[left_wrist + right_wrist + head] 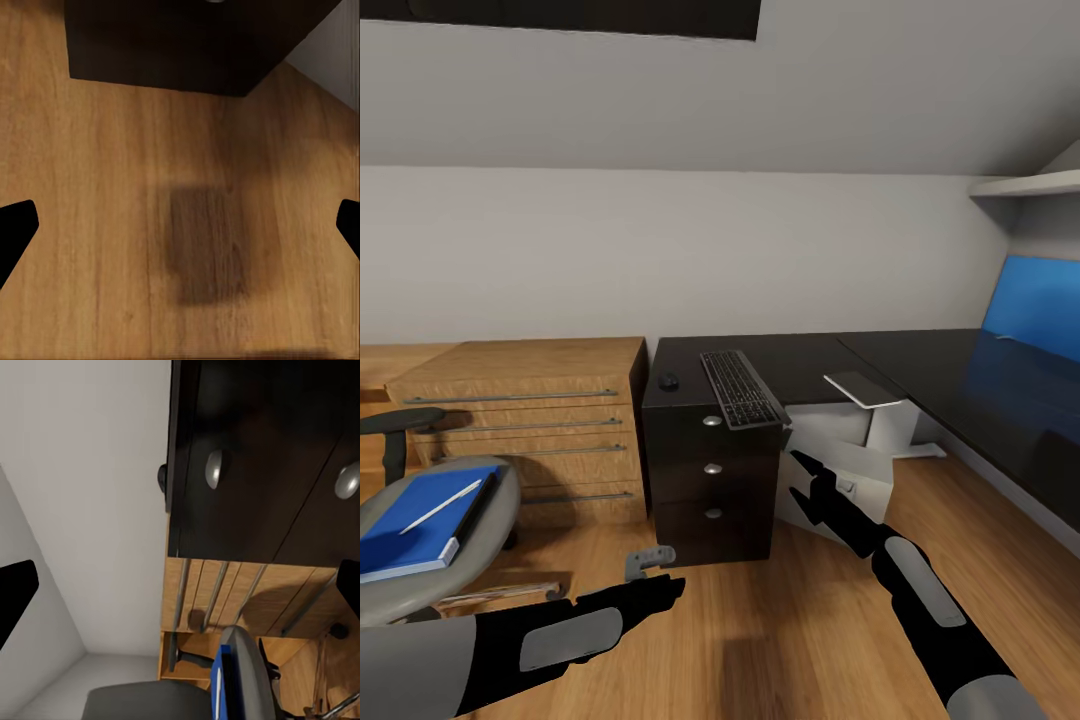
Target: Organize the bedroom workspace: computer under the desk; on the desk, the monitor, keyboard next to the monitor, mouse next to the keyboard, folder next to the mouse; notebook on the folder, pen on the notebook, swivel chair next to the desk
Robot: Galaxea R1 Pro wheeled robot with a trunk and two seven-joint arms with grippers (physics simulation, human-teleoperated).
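Two empty grippers, left (660, 585) and right (800, 470), are held with jaws released; the stiff, light folder (420, 520) at 9 o'clock is best pinched at its edge.

Keyboard (741, 388) lies on the bench (810, 357) above the drawer unit (710, 470), overhanging the front edge, with the mouse (668, 380) just left of it. Wooden chest (530, 425) stands left of the bench. Swivel chair (420, 520) sits in front of the chest, carrying the folder (410, 530), with the pen (440, 506) on top.
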